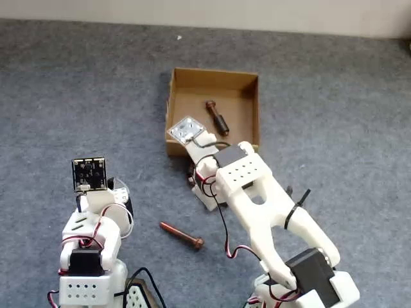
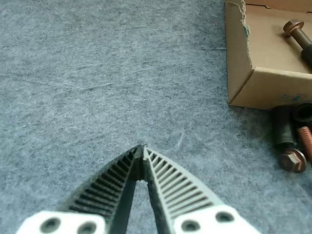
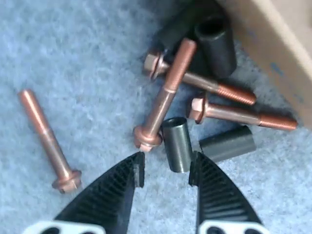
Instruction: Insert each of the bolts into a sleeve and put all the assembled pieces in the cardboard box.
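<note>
left gripper (image 2: pixel 143 152) is being held pressed together above carpet (image 2: pixel 112 73) | right gripper (image 3: pixel 167 168) is being held spread, sleeve (image 3: pixel 176 142) end being flanked by fingertips (image 3: pixel 137 171)

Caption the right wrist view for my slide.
Open right pincer poised at a dark sleeve among loose copper bolts.

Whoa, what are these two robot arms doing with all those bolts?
They are fitting bolts into sleeves and boxing them. The right pincer is open, with the end of a dark sleeve between its fingers, just outside the cardboard box. Loose bolts lie beside that sleeve. The left pincer is shut over bare carpet. One assembled piece is in the box, and a lone bolt lies apart.
</note>
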{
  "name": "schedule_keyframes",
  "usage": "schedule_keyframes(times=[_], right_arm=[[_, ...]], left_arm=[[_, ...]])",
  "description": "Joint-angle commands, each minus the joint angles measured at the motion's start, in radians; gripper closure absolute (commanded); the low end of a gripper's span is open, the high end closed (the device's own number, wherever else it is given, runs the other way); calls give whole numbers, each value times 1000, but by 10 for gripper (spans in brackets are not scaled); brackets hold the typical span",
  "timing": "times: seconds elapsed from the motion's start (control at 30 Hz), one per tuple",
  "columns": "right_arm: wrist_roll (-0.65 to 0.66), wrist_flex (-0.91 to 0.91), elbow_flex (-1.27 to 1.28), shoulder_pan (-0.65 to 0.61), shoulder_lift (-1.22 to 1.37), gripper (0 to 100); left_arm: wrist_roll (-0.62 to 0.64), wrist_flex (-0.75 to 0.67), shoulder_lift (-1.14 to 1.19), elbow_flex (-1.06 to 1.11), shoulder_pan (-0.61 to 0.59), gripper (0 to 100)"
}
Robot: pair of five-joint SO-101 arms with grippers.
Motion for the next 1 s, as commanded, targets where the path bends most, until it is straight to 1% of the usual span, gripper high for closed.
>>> schedule_keyframes(times=[0.0, 0.23, 0.5, 0.57, 0.7, 0.83, 0.97], right_arm=[[58, 8, 22, 19, -10, 854], [61, -61, 24, 31, 188, 854], [63, -96, 24, 39, 243, 854], [63, -96, 24, 48, 246, 881], [63, -96, 22, 45, 246, 995], [63, -93, 21, 45, 242, 993], [57, -90, 22, 48, 173, 991]], left_arm=[[-12, -21, -2, 19, -8, 994], [-12, -21, -2, 19, -8, 994], [-12, -21, -2, 19, -8, 994], [-12, -21, -2, 19, -8, 994], [-12, -21, -2, 19, -8, 994], [-12, -21, -2, 19, -8, 994], [-12, -21, -2, 19, -8, 994]])
